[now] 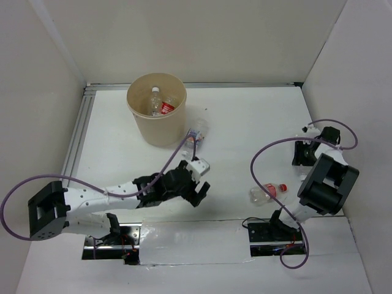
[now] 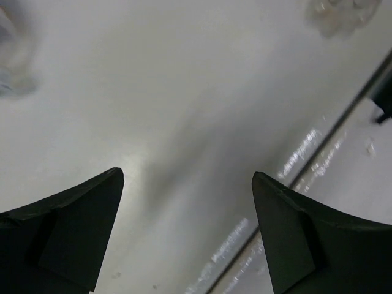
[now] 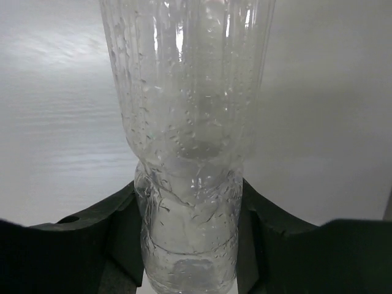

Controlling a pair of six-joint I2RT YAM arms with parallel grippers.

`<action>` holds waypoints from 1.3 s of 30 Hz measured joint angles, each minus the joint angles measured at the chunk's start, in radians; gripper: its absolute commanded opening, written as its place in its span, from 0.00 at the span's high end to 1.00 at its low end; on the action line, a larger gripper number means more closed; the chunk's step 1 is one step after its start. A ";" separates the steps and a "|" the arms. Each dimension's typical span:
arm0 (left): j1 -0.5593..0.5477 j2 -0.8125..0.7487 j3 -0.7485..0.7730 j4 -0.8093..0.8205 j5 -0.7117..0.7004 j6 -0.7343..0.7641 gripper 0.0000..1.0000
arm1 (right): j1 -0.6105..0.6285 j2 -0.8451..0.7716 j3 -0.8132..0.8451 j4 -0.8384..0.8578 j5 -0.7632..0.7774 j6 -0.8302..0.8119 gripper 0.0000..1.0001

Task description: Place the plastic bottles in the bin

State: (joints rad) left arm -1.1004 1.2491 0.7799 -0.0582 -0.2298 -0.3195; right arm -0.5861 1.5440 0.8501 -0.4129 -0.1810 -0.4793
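The beige bin (image 1: 142, 122) stands at the back left with two bottles inside, one clear with a white cap (image 1: 154, 100) and one with a red label (image 1: 169, 106). A blue-labelled bottle (image 1: 197, 131) lies just right of the bin. A clear bottle with a red cap (image 1: 267, 192) lies near the right arm's base. My left gripper (image 1: 199, 193) is open and empty over the table, also seen in the left wrist view (image 2: 187, 177). My right gripper (image 1: 304, 153) is shut on a clear bottle (image 3: 187, 122) at its narrow part (image 3: 188, 202).
White walls enclose the table on three sides. A metal rail (image 1: 76, 135) runs along the left edge. A taped seam (image 1: 184, 223) crosses the front. Purple cables loop from both arms. A blurred bottle (image 2: 343, 13) shows at the top right of the left wrist view.
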 measured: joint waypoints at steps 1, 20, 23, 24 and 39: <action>-0.028 -0.005 -0.035 0.011 -0.002 -0.013 0.02 | -0.001 0.000 0.027 -0.032 -0.052 -0.020 0.57; -0.176 -0.016 -0.214 0.152 -0.028 -0.182 0.04 | 0.940 0.188 0.991 0.161 -0.671 0.133 0.54; -0.195 -0.014 -0.215 0.156 -0.030 -0.182 0.04 | 1.054 0.356 1.179 0.204 -0.626 0.181 0.51; -0.202 -0.014 -0.216 0.158 -0.032 -0.182 0.04 | 1.080 0.416 1.246 0.204 -0.615 0.200 0.47; -0.239 0.144 -0.137 0.286 -0.077 0.017 0.02 | 1.060 0.708 1.505 0.183 -0.555 0.404 0.07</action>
State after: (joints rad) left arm -1.3392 1.3933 0.6426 0.2283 -0.3065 -0.3027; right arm 0.4736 2.2520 2.3550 -0.2298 -0.7364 -0.0753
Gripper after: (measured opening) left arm 0.982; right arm 0.997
